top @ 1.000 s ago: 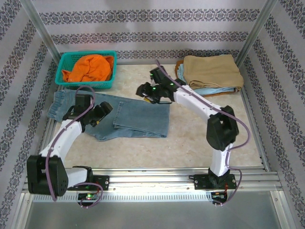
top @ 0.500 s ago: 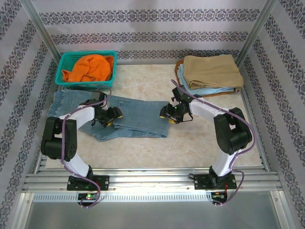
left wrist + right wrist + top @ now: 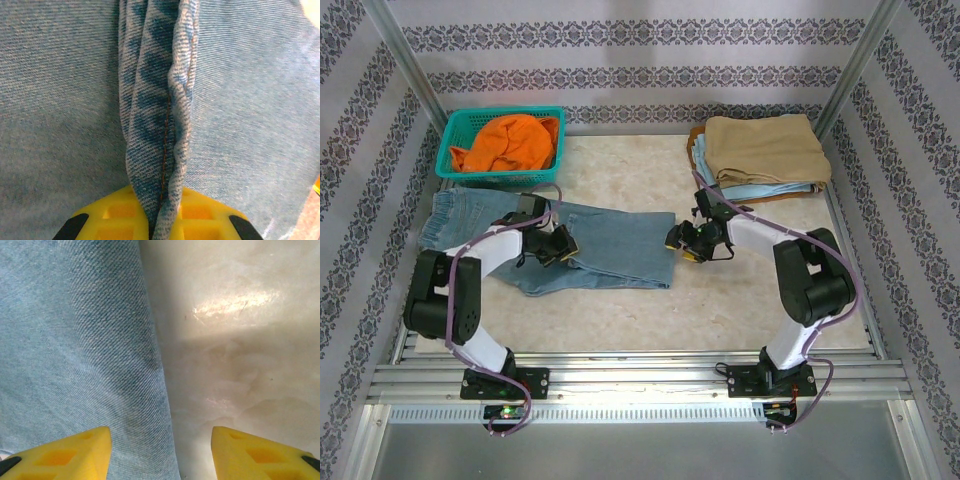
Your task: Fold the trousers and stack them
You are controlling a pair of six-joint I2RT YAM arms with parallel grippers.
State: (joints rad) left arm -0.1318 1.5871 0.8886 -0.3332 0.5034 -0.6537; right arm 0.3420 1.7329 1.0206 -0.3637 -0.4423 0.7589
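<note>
- On the left half of the pale stone-look counter (image 3: 750, 300), the faded light-blue denim jeans (image 3: 615, 250) lie spread flat, in front of the teal plastic basket (image 3: 505, 112) and well apart from the folded tan trousers (image 3: 765, 145) at the far right.
- The left jaws are closed tight on the jeans: a raised ridge of seam runs straight into the pinch between the yellow fingertips (image 3: 115, 217).
- The right jaws stand partly open and hold nothing; the right-hand edge of the jeans lies between the yellow fingertips (image 3: 65, 452), one over denim, the other over bare counter.
- Judged from this, the step in hand is taking hold for a fold. The next move calls for the left jaws to tug the cloth a little to the left and let go, while the right jaws stay open.
- The left wrist view shows the orange stitching and bunched layers in the grip, which the left arm (image 3: 485, 250) hides from above.
- The top view alone places the bright orange garment (image 3: 510, 140) in the basket.
</note>
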